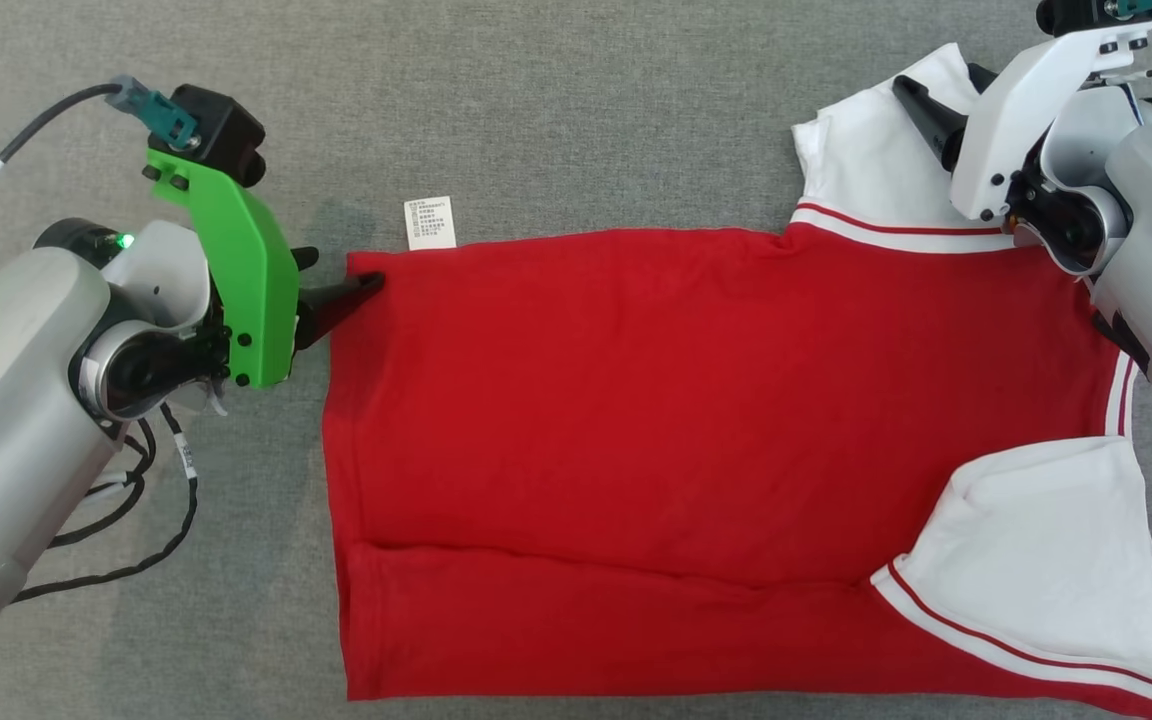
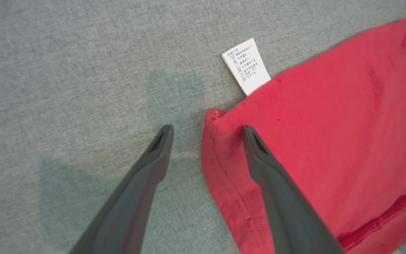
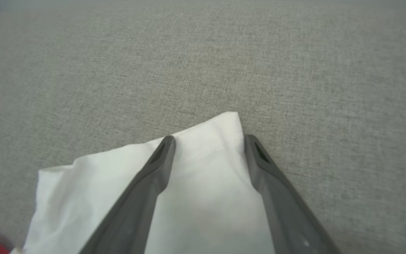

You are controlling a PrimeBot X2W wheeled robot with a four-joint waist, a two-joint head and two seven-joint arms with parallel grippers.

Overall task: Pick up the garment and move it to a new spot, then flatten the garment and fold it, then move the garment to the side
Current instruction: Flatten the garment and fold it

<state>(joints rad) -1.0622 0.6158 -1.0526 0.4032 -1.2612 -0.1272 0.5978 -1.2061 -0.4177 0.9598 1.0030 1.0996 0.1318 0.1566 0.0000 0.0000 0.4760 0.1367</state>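
Red garment [image 1: 686, 400] lies flat on the grey surface [image 1: 576, 100], and both our claws stand spread apart at its far corners.

The head view gives us the whole garment, with a second white sleeve [image 1: 1046, 550] at 5 o'clock. The wrist views give finger placing: our left gripper [image 2: 207, 128] straddles the 10 o'clock hem corner beside the care label [image 2: 246, 66], and our right gripper [image 3: 209, 138] brackets the far sleeve tip [image 3: 224, 130] at 1 o'clock. Open surface lies toward 12 and 9 o'clock.
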